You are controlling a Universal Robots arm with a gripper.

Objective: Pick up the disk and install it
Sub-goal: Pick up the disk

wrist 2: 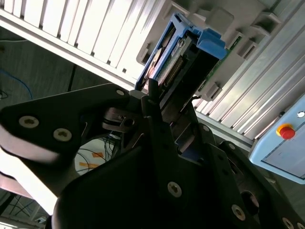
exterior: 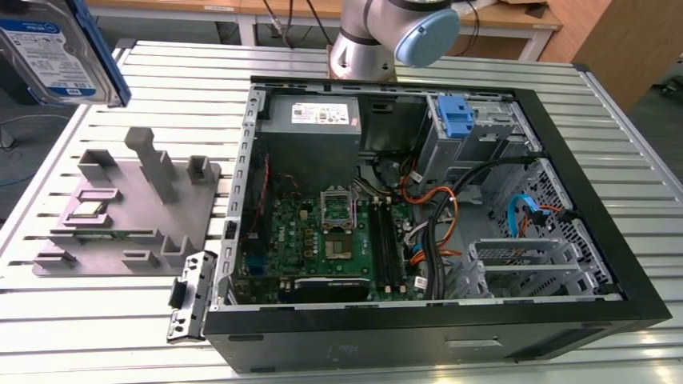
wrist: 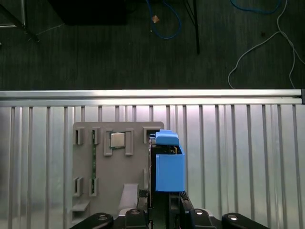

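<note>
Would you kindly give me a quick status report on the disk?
Gripper shut on disk. Disk aloft above grey fixture, outside computer case.

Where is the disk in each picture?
Exterior view: the disk, upper left corner, above the grey tray.
Second wrist view: the disk in the tool, before the grey tray.
First wrist view: the disk in the tool, over the grey tray's edge.
Landmark: the grey tray.

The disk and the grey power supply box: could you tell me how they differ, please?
The disk hangs in the air outside the case, clamped in the pincer; the power supply box sits mounted inside the case. The disk has blue rails and a blue-and-white label; the box is plain grey with a white sticker. Both are labelled metal boxes.
</note>
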